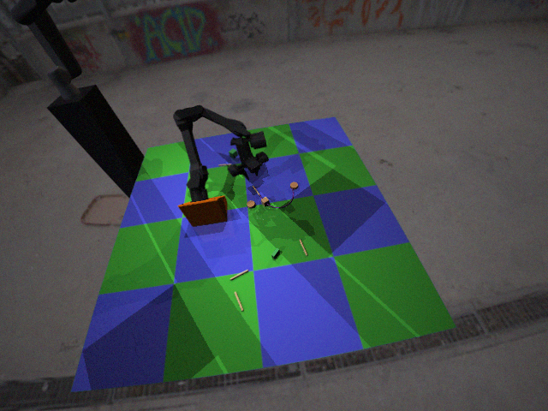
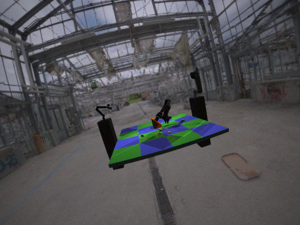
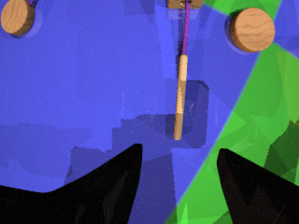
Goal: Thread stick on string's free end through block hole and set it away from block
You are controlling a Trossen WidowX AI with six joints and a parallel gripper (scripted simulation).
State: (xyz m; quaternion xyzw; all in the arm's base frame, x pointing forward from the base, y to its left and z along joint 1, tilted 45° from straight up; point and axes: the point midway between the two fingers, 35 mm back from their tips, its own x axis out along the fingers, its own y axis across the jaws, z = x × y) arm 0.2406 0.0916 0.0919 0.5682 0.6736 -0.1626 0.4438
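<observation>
The wooden block (image 1: 265, 201) (image 2: 160, 130) (image 3: 192, 5) sits on the table. The string's stick (image 1: 256, 191) (image 3: 181, 98) lies on one side of it, joined by a short purple stretch of string (image 3: 186, 35) that comes out of the block. On the block's other side the string (image 1: 285, 205) curves to the round button (image 1: 294, 185) (image 2: 169, 132) (image 3: 18, 18), so string shows on both sides. My gripper (image 1: 250, 175) (image 3: 181, 153) is open and empty. Its fingertips stand apart, just back from the stick's free end in the wrist view.
A second round wooden disc (image 1: 251, 204) (image 3: 252, 30) lies close beside the block. An orange panel (image 1: 203, 212) (image 2: 155, 123) stands by the arm's base. Loose sticks (image 1: 239, 274) (image 1: 239, 301) (image 1: 303, 247) (image 1: 224, 164) and green pieces (image 1: 276, 253) (image 1: 233, 152) lie farther off.
</observation>
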